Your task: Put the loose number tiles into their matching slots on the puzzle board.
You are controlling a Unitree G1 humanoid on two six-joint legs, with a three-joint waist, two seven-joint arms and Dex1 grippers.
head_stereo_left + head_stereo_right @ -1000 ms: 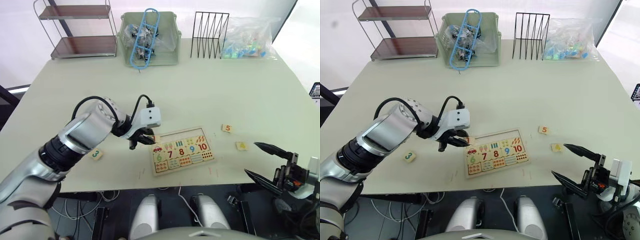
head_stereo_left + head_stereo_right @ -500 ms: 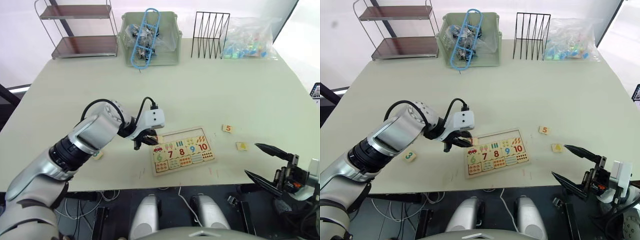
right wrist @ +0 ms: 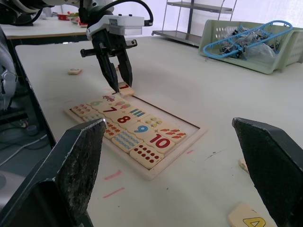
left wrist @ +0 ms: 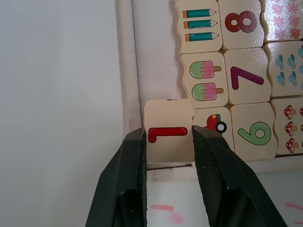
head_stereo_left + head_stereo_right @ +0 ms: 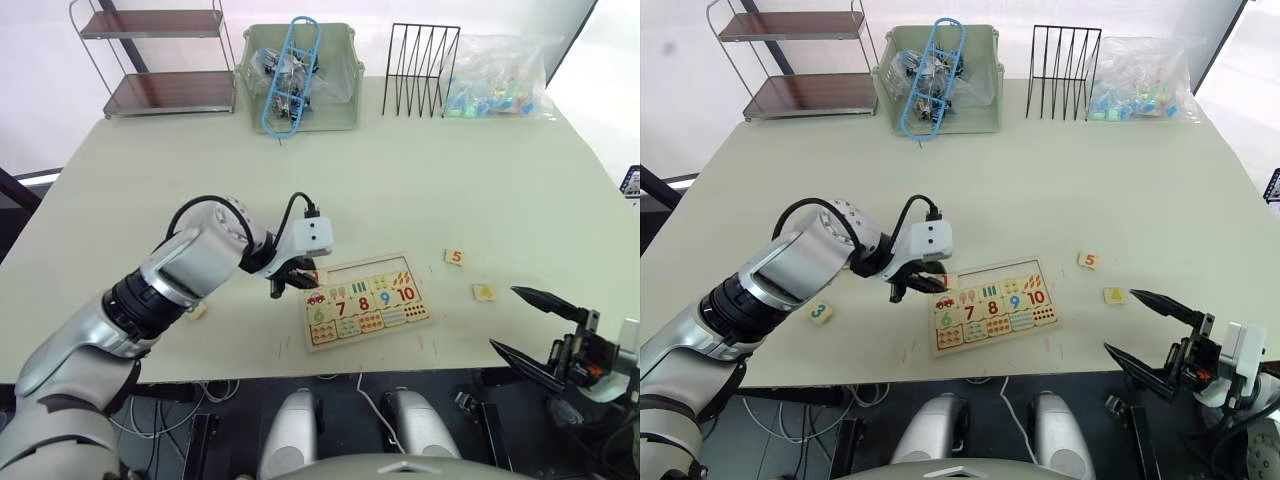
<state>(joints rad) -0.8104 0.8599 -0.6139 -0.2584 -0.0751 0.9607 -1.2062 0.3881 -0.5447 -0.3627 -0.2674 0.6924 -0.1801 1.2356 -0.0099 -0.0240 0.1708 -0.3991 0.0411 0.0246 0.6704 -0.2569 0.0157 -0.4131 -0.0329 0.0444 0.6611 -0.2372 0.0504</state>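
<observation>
The puzzle board [image 4: 124, 56] lies near the table's front edge, with rows of number tiles 6 to 10 and picture tiles in it. Its row of slots [image 4: 156, 56] along the far edge is bare. My left gripper [image 4: 169, 137] is shut on the red 1 tile [image 4: 169, 133], which hangs at the left end of that row, over the board's corner. Loose on the table are the 5 tile [image 5: 455, 257] and the 4 tile [image 5: 484, 292] right of the board, and the 3 tile [image 5: 819, 312] to its left. My right gripper [image 5: 504, 318] stands open, low at the front right.
Along the table's far edge stand a metal shelf [image 5: 160, 60], a green basket [image 5: 340, 110] with a blue frame in it, a black wire rack [image 5: 418, 70] and a plastic bag [image 5: 495, 75] of small pieces.
My left gripper has carried the 1 tile a little to the right, up to the board's left far corner. The right gripper has not moved.
</observation>
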